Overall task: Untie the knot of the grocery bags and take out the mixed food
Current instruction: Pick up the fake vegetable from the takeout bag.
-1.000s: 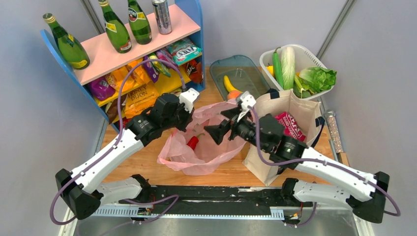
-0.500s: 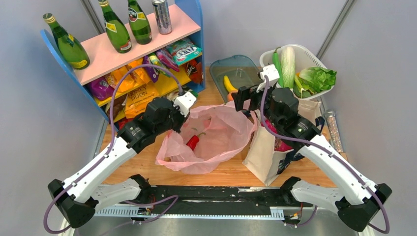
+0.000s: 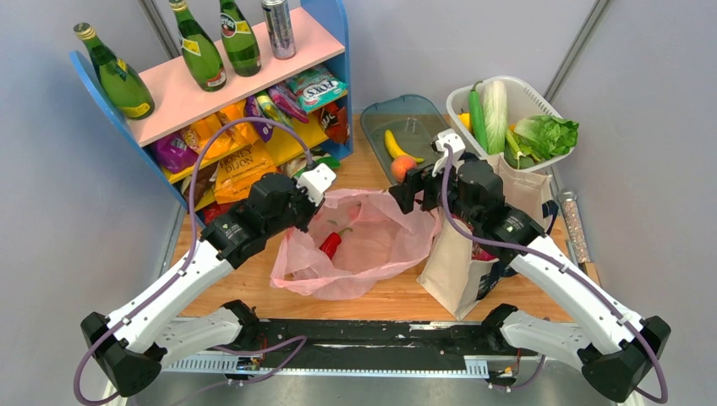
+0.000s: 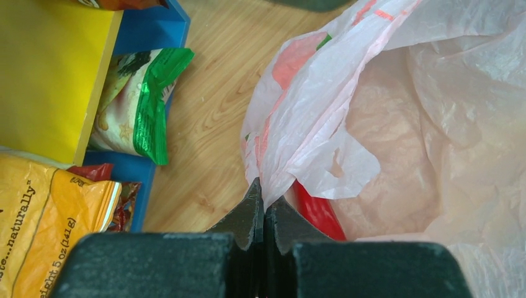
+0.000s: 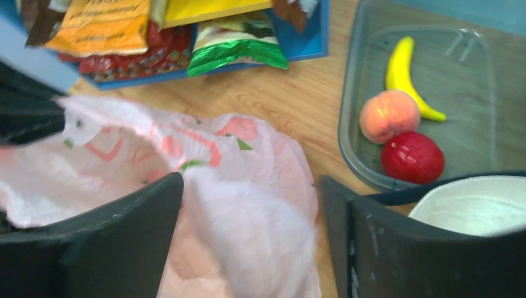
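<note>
The pink plastic bag lies open mid-table with no knot showing. A red pepper lies inside it and also shows in the left wrist view. My left gripper is shut on the bag's left rim. My right gripper is open and empty, its jaws straddling the bag's right rim. The cream tote stands right of the bag. A banana, a peach and a red round fruit lie in the grey tray.
A blue and pink shelf with green bottles and snack packets stands at the back left. A white basket at the back right holds a cucumber, a pale cabbage and lettuce.
My right gripper rose from the bag's mouth to the tray, then came back down to the bag's right rim. My left gripper has kept hold of the left rim.
</note>
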